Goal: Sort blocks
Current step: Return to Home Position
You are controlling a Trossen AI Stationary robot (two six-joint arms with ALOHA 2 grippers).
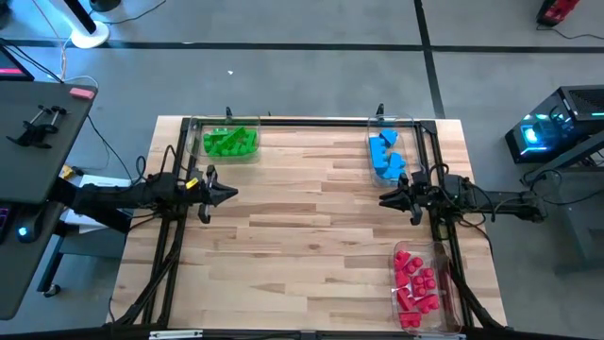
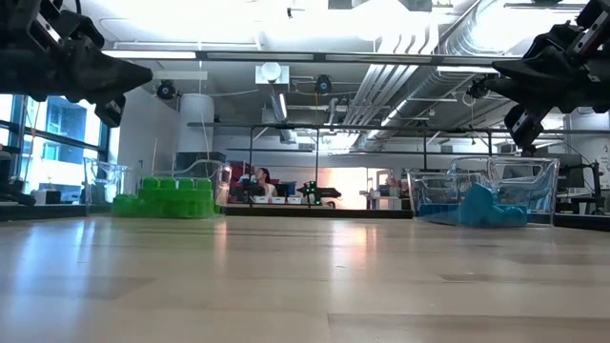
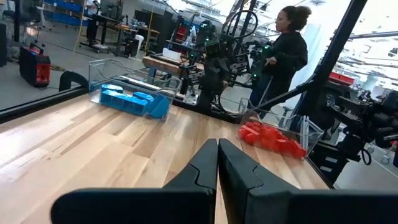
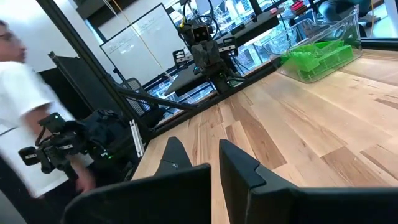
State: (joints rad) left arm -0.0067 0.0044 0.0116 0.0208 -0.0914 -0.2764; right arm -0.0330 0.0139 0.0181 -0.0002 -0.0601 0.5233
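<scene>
The blocks lie sorted in three clear trays. The green blocks [image 1: 229, 142] [image 2: 167, 198] [image 4: 317, 56] fill a tray at the far left corner. The blue blocks [image 1: 387, 156] [image 2: 481, 208] [image 3: 130, 99] sit in a tray at the far right. The red blocks [image 1: 417, 283] [image 3: 270, 137] lie in a tray at the near right edge. My left gripper [image 1: 231, 194] [image 3: 217, 146] hovers shut above the table's left side, pointing right. My right gripper [image 1: 385, 200] [image 4: 199, 146] hovers above the right side, pointing left, fingers slightly apart and holding nothing.
Bare wooden table top [image 1: 302, 217] stretches between the two grippers. A black frame [image 1: 311, 120] runs along the table's far edge. One person [image 3: 286, 43] stands beyond the right side, another [image 4: 18, 93] beyond the left side.
</scene>
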